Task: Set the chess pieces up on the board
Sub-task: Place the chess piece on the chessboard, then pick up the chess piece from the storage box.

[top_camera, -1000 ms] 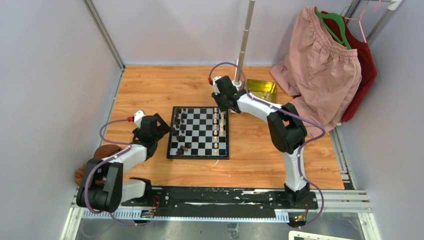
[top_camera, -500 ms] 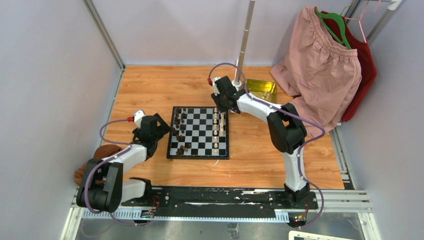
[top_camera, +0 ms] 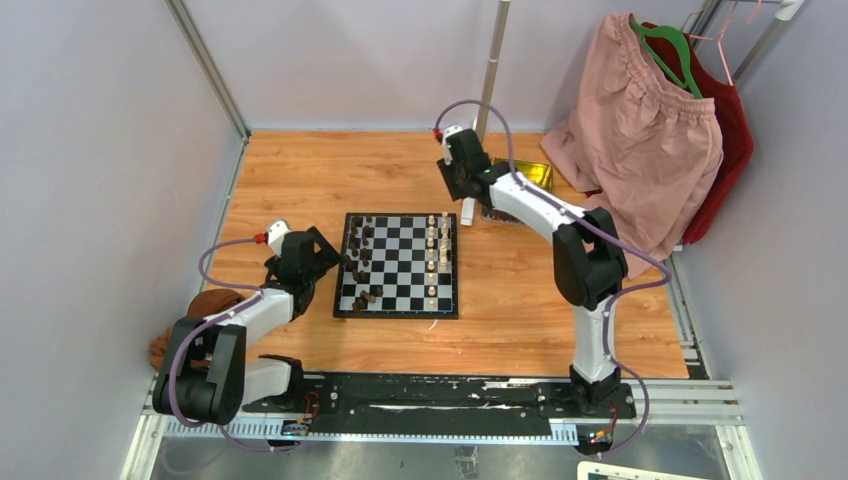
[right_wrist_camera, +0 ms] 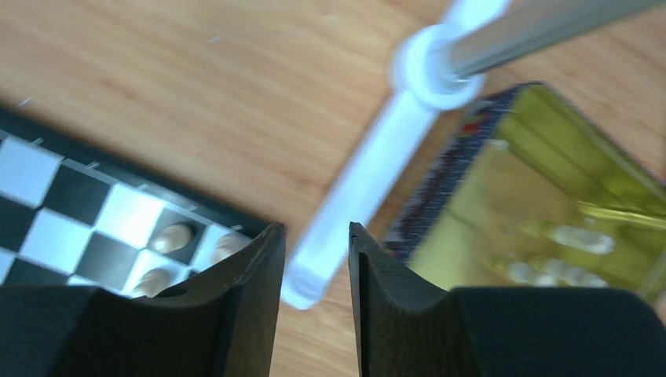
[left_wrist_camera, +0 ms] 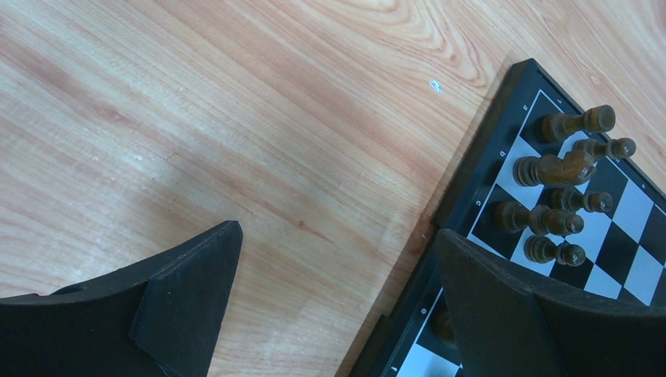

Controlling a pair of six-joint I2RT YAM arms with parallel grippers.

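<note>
My left gripper [left_wrist_camera: 338, 242] wide open, empty, beside board [left_wrist_camera: 633, 210] edge near dark pieces [left_wrist_camera: 554, 169]. My right gripper [right_wrist_camera: 316, 236] partly open, empty, near gold tin [right_wrist_camera: 565, 157].

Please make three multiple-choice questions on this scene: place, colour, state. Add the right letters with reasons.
1. Relative to the board, the gold tin lies: A) on it B) beyond its far right corner C) at its near left
2. The pieces on the board's left side are: A) dark brown B) cream C) red
3. The left gripper is: A) shut on a piece B) open, empty C) shut, empty
B: the top view shows it past that corner. A: brown figures stand there. B: its fingers stand wide apart, nothing between.
</note>
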